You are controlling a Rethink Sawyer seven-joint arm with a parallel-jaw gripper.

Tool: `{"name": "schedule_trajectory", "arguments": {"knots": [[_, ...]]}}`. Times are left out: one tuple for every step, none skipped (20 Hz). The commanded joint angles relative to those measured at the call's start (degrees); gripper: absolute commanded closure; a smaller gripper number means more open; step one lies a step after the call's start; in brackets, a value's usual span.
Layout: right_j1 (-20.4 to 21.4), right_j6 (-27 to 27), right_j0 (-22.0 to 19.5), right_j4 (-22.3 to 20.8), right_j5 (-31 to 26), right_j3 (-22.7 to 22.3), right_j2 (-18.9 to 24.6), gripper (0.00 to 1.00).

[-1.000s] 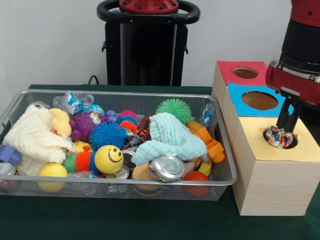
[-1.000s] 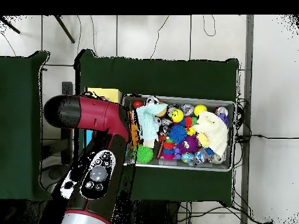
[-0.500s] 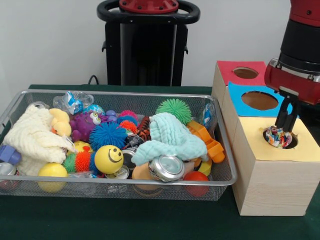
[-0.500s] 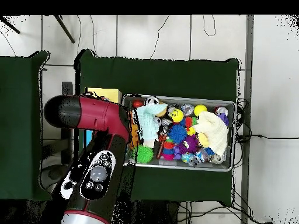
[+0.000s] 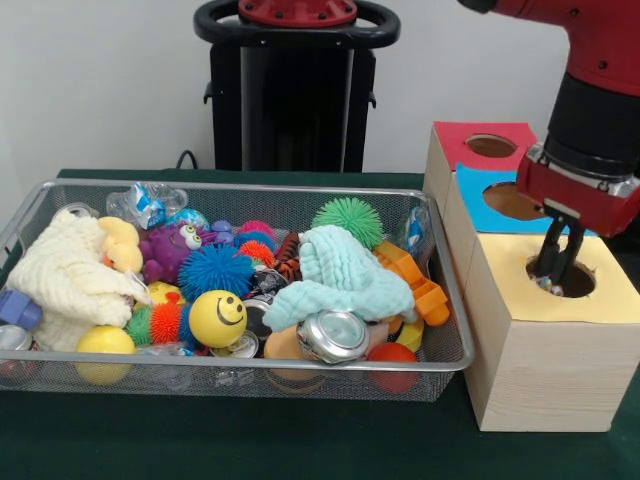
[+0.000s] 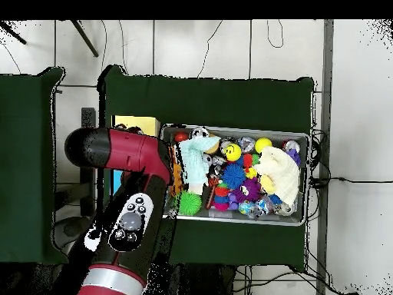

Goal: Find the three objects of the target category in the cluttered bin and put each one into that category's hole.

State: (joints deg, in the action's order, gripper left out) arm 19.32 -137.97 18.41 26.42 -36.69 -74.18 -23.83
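Observation:
My gripper (image 5: 556, 268) hangs over the round hole (image 5: 578, 284) in the yellow-topped wooden box (image 5: 620, 300), its fingertips dipping just inside the rim. The fingers stand slightly apart with a colourful object gripped between them. Only a small colourful scrap (image 5: 543, 287) shows at the hole's left edge. The wire bin (image 5: 250, 187) to the left holds spiky balls, a yellow smiley ball (image 5: 217, 317), crushed cans (image 5: 333, 335), cloths and plush toys. In the overhead view the red arm (image 6: 127, 154) covers the boxes and hides the gripper; the bin (image 6: 238, 129) lies to its right.
Behind the yellow box stand a blue-topped box (image 5: 480, 205) and a red-topped box (image 5: 460, 135), each with its own hole. A pale green cloth (image 5: 345, 275) and a cream cloth (image 5: 65, 275) lie over other items in the bin. A corner of the yellow box (image 6: 137, 123) shows overhead.
The colourful patterned object that sat in the yellow box's hole between the fingers is now lower in the hole, still gripped and partly in sight. The gripper has shifted slightly left and the arm has tilted.

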Motion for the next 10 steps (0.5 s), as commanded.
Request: {"name": "schedule_trajectory", "arguments": {"knots": [[-5.90,-13.82,-1.93,2.29,4.92,0.77,3.75,1.00],[-6.16,-13.69,-1.98,2.32,5.21,0.85,3.76,1.00],[-6.43,-13.57,-2.03,2.35,5.51,0.93,3.78,1.00],[-6.57,-13.46,-2.06,2.39,5.62,0.98,3.80,1.00],[-6.50,-13.28,-2.15,2.44,5.77,0.79,3.87,1.00],[-6.26,-13.07,-2.19,2.49,5.65,0.60,3.96,1.00],[-5.95,-12.92,-2.22,2.52,5.52,0.31,4.02,1.00],[-5.29,-12.76,-2.16,2.59,4.89,-0.08,4.02,1.00],[-4.69,-12.61,-2.11,2.64,4.51,-0.50,3.98,1.00],[-3.75,-12.52,-1.93,2.65,3.54,-0.95,3.81,1.00]]}}
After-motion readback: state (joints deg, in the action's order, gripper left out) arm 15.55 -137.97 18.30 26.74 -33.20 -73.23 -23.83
